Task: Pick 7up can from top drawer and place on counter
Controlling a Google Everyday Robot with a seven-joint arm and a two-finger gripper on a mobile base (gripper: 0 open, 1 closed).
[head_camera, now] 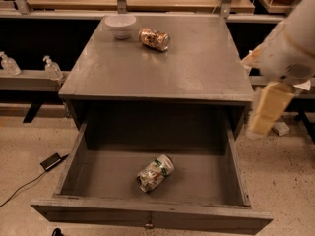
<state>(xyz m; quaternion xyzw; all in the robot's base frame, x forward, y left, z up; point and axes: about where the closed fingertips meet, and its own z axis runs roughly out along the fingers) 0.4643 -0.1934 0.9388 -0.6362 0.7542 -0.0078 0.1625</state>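
Observation:
The 7up can [155, 172], dented, silver-white with green patches, lies on its side on the floor of the open top drawer [74, 163], near the middle. The drawer is pulled out towards me, with a small knob [147, 225] at front centre. The grey counter [197, 68] is the flat top above it. My gripper [266, 109], cream-coloured under the white arm [290, 48], hangs at the right, beside the counter's right front corner. It is well above and to the right of the can and holds nothing that I can see.
A white bowl [120, 25] and a brown-gold patterned can [154, 38] lying on its side sit at the counter's back left. Two clear pump bottles [51, 68] stand on a ledge to the left. A black adapter with a cable [50, 161] lies on the floor at the left.

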